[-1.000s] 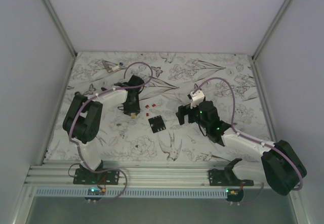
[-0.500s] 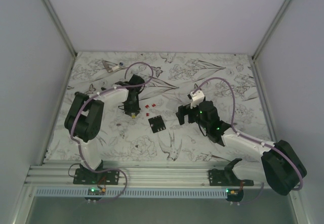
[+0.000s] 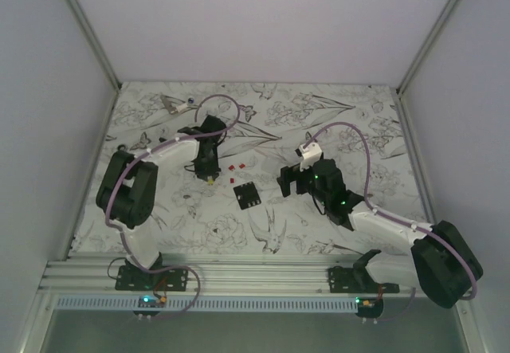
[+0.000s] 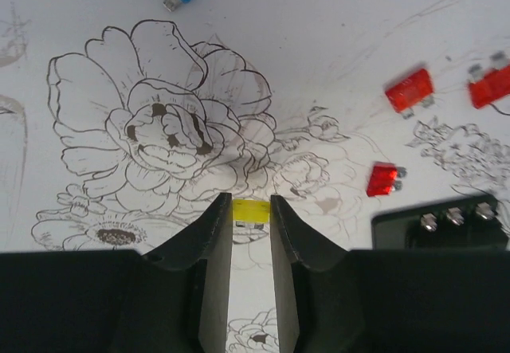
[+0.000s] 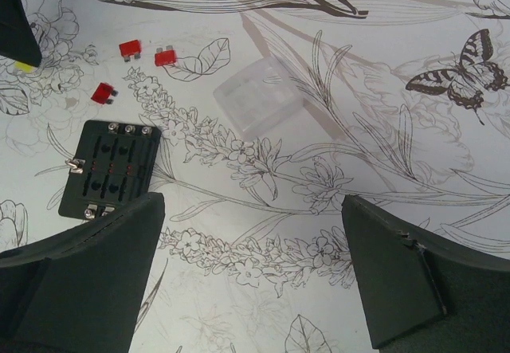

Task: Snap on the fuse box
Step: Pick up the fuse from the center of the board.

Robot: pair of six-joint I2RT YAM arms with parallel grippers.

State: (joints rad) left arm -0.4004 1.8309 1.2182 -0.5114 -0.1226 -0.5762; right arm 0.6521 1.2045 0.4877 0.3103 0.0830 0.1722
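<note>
We see fuse box [image 5: 110, 170] flat on floral table [image 5: 414, 138] between arms, slots up. Clear cover [image 5: 257, 96] lies near it, not touching. Left gripper [image 4: 251, 213] low, tips flanking yellow fuse [image 4: 250, 209]; it is pinched. Right gripper [image 5: 251, 209] spread wide, holding nothing. Red fuses [image 4: 409, 90] loose beside box.

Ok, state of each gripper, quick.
Left gripper: closed on the yellow fuse.
Right gripper: wide open, holding nothing.
</note>
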